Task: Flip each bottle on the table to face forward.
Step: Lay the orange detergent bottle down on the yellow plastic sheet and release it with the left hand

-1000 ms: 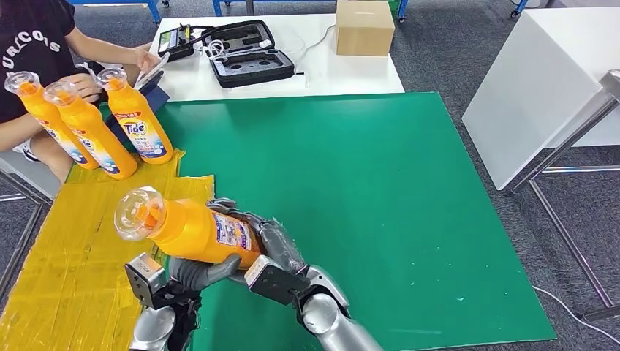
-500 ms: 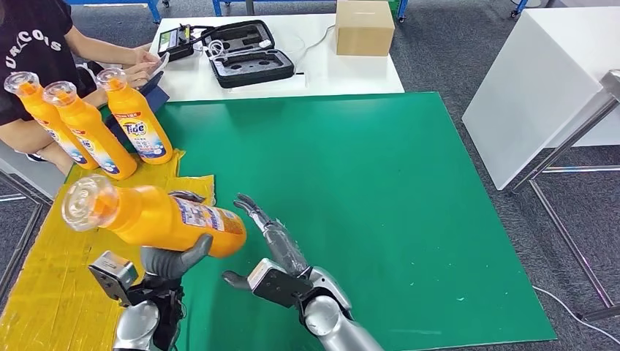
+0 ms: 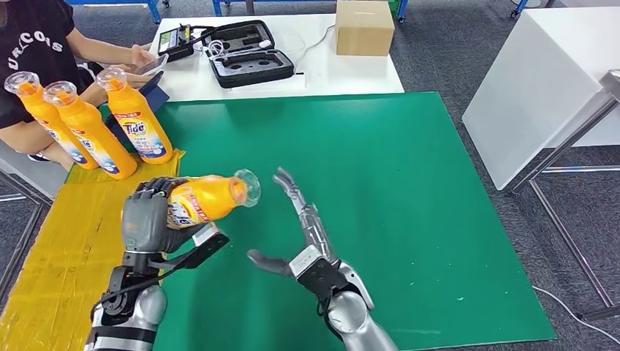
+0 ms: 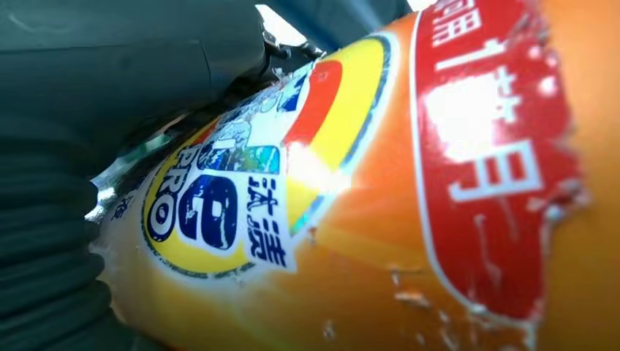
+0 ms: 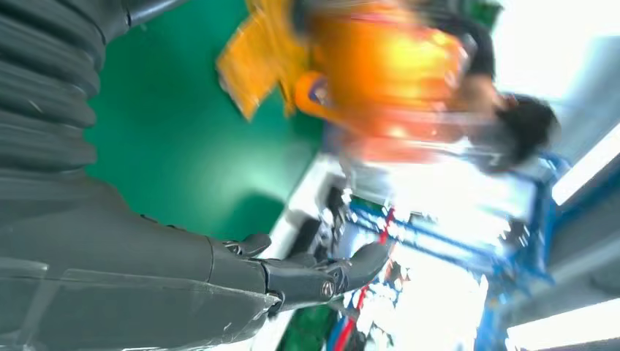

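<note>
Orange fills most of my left wrist camera: the bottle [image 4: 409, 205] sits so close that I read only part of its label, and its ends are cut off. From the head camera I see my left hand [image 3: 150, 217] with its fingers [image 3: 155, 188] wrapped around the lower body of that bottle [image 3: 208, 197], holding it on its side above the seam between the yellow sheet [image 3: 66, 248] and the green mat [image 3: 380, 197], clear cap pointing toward my right hand [image 3: 303, 241]. The hand hides the bottle's base.

My right hand holds nothing, fingers stretched apart and pointing away from me, near the cap but not touching it. Its wrist camera is badly blurred; I make out my own grey fingers, an orange smear, green mat and a bright background with blue framing.

Three more bottles [image 3: 135, 117] stand upright in a row at the far left, on or beside the yellow sheet; the nearest shows its front label, while I cannot read the other two. A person [image 3: 36, 44] behind them is cut off by the frame edge.

On the white bench [image 3: 322, 66] beyond, an open black case [image 3: 248, 55] shows moulded foam hollows, and a closed cardboard box [image 3: 364, 27] hides its contents.
</note>
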`<action>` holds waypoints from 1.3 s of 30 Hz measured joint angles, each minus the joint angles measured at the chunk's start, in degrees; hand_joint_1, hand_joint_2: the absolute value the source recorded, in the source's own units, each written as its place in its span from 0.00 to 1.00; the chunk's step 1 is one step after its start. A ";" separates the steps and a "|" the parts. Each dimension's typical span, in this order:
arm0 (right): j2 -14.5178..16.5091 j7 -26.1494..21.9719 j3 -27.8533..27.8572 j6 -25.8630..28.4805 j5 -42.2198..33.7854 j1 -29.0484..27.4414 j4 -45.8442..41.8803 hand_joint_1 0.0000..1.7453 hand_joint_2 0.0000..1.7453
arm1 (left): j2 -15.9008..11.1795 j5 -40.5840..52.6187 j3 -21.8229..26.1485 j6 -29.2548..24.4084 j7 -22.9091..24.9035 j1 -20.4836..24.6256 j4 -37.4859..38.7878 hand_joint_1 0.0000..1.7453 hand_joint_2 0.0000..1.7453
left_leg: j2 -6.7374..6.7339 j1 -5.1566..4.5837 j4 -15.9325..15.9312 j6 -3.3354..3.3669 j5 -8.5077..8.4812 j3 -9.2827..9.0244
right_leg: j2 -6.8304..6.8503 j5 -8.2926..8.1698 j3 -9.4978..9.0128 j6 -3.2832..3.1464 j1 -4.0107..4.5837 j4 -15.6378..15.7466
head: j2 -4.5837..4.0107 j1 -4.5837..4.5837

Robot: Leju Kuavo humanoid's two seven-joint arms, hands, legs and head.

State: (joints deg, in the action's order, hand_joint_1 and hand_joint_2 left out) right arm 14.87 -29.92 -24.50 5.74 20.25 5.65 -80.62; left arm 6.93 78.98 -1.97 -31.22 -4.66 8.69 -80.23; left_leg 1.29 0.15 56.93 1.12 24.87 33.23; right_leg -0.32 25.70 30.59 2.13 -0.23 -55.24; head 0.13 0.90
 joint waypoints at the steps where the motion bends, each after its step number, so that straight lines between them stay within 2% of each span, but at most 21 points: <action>1: -0.16 -0.01 0.60 -0.19 -0.54 -0.29 -1.33 0.00 1.00 | -1.10 4.65 0.03 1.30 3.21 1.40 2.63 1.00 1.00 | -0.02 0.01 0.00 -0.02 -0.01 -0.01 | 0.00 -0.01 0.01 -0.01 0.00 0.00 | 0.00 0.00; 3: -0.46 -0.01 1.88 -0.64 -1.51 -0.88 -3.94 0.00 1.00 | -3.56 9.19 -0.47 5.04 9.28 4.84 8.95 1.00 1.00 | -0.04 0.03 0.00 -0.06 -0.05 -0.02 | -0.01 -0.02 0.01 -0.01 0.01 -0.01 | 0.00 -0.01; 5: -0.69 0.00 3.07 -1.14 -2.19 -1.28 -6.10 0.00 1.00 | -5.91 9.82 -1.50 7.93 13.88 8.30 15.54 1.00 1.00 | -0.05 0.04 0.00 -0.08 -0.08 -0.02 | -0.02 -0.03 0.00 -0.01 0.02 -0.02 | 0.00 0.00; 12: -1.04 0.05 5.27 -1.51 -2.62 -1.88 -9.82 0.00 1.00 | -10.71 9.98 -5.59 11.71 20.08 15.31 29.71 0.99 1.00 | -0.02 0.02 0.00 -0.08 -0.08 0.05 | -0.02 -0.02 0.02 0.00 0.01 -0.04 | 0.00 -0.02; 16: -1.04 -0.01 6.00 -1.34 -2.76 -2.13 -10.76 0.00 1.00 | -11.87 10.00 -6.34 11.51 20.94 18.34 36.16 0.00 1.00 | 0.00 0.01 0.00 -0.08 -0.07 0.07 | -0.01 -0.02 0.01 0.00 0.00 -0.03 | 0.00 -0.01; 21: -1.04 -0.03 6.23 -1.18 -2.97 -2.31 -11.01 0.00 1.00 | -12.28 9.90 -4.41 6.41 20.22 20.40 41.96 0.00 1.00 | -0.02 0.03 -0.01 -0.08 -0.08 -0.01 | -0.01 -0.03 -0.03 0.00 0.01 -0.03 | 0.00 -0.01; 25: -1.04 -0.01 6.26 -1.04 -3.06 -2.35 -11.01 0.00 1.00 | -12.24 9.80 -2.87 5.10 18.64 20.85 43.67 0.00 1.00 | 0.00 0.04 -0.01 -0.09 -0.08 -0.08 | -0.01 -0.02 -0.11 -0.01 0.02 -0.04 | 0.00 -0.01; 31: -1.04 0.44 6.49 -0.61 -3.44 -2.37 -10.99 0.00 1.00 | -11.26 9.95 0.82 1.94 14.32 19.87 43.88 0.00 1.00 | 0.01 0.03 -0.01 -0.08 -0.08 -0.07 | 0.00 -0.02 -0.12 0.00 0.01 -0.04 | 0.00 -0.01; 39: -1.04 2.65 6.93 1.23 -1.75 -2.38 -10.78 0.00 1.00 | -9.41 7.23 4.42 2.80 8.06 17.24 40.26 0.00 1.00 | 0.02 0.00 -0.01 -0.08 -0.08 -0.06 | 0.00 -0.02 -0.10 0.00 0.00 -0.03 | 0.00 -0.01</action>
State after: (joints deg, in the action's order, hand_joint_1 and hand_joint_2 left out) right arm 13.84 -27.27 -17.57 6.97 18.50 3.27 -91.39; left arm -2.49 86.20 2.45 -28.43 3.39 25.93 -39.97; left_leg 1.31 0.15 56.92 1.03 24.79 33.18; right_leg -0.33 25.68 30.48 2.13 -0.23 -55.27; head 0.13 0.90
